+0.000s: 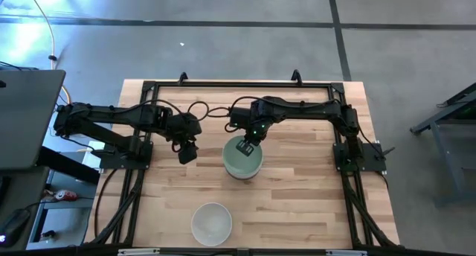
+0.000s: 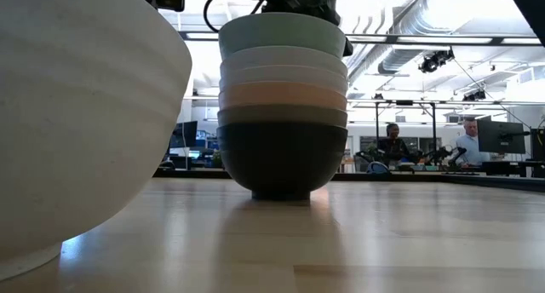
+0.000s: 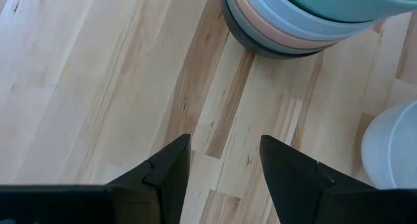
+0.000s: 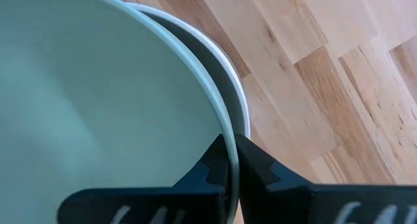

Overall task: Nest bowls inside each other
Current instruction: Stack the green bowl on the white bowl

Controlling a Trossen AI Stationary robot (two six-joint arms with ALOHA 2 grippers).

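Between right end effector (image 4: pixel 229 160) fingers, mint bowl (image 4: pixel 98 107) rim.

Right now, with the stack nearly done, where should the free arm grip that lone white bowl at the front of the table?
Grip the white bowl by its thin rim, one finger inside and one outside, coming straight down. It sits upright, mouth up and empty, and its round wall looks too wide to span. The left gripper is open and free; the right gripper is pinching the mint green bowl atop the stack.
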